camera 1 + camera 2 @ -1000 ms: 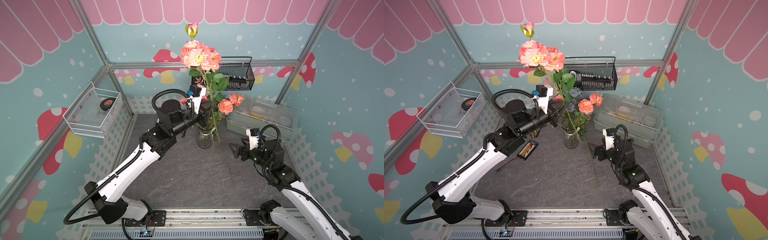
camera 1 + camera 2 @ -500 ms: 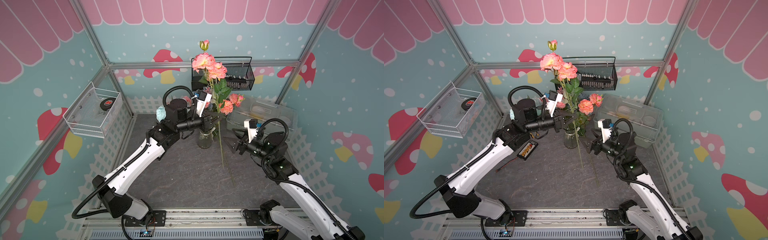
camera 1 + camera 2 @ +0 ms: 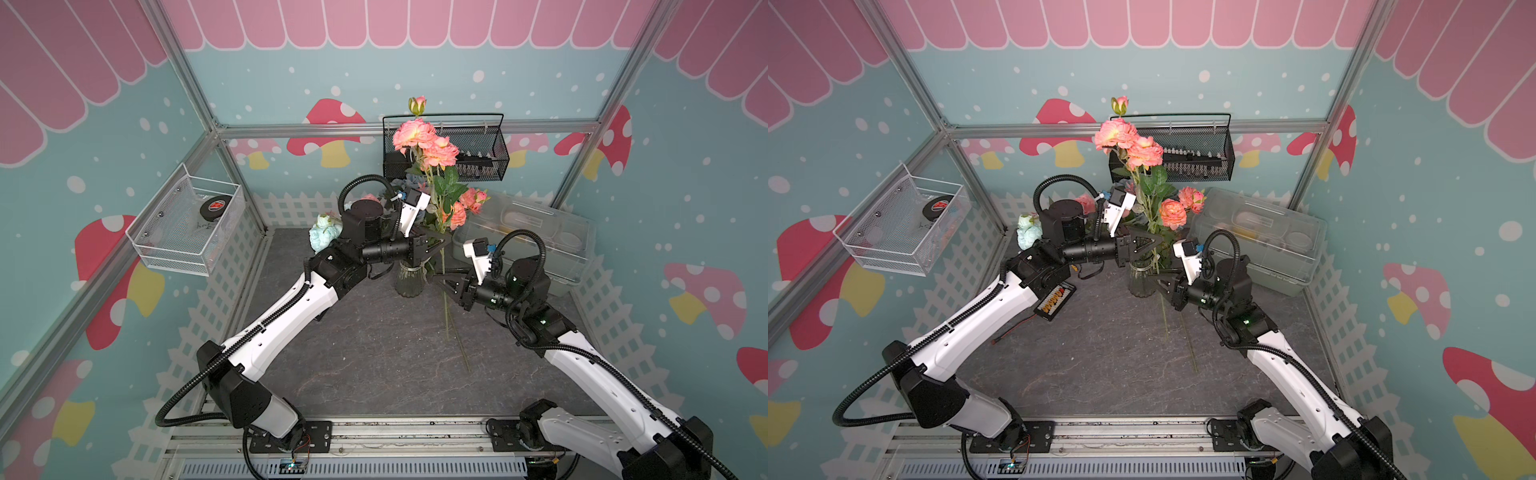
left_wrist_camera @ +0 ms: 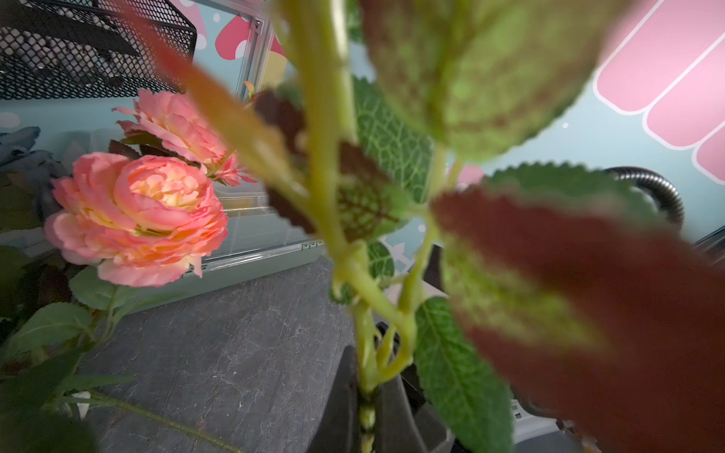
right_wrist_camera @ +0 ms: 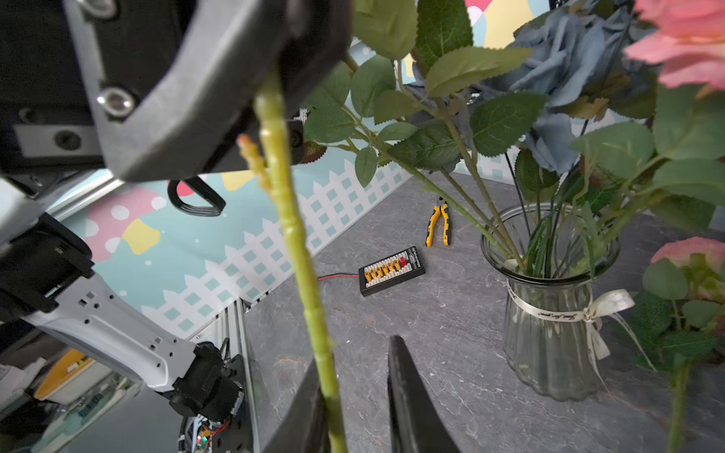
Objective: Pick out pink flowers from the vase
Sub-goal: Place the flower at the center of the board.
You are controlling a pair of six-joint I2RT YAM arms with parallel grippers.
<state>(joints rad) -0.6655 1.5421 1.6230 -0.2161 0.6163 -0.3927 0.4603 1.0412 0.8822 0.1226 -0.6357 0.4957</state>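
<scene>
In a top view, left tool clamps pink flowers.

Top views: high above the front edge of the tabletop, tilted down toward the back edge; far off, taking in the whole tabletop; almost the same field in both top views.
Left wrist: very near the pink flower stem, whose leaves are blurred; faces the plastic box at the right edge.
Right wrist: low and close, facing the left edge, with the vase near at one side.
Shared: both wrist views hold that stem, and both top views hold it too.
</scene>
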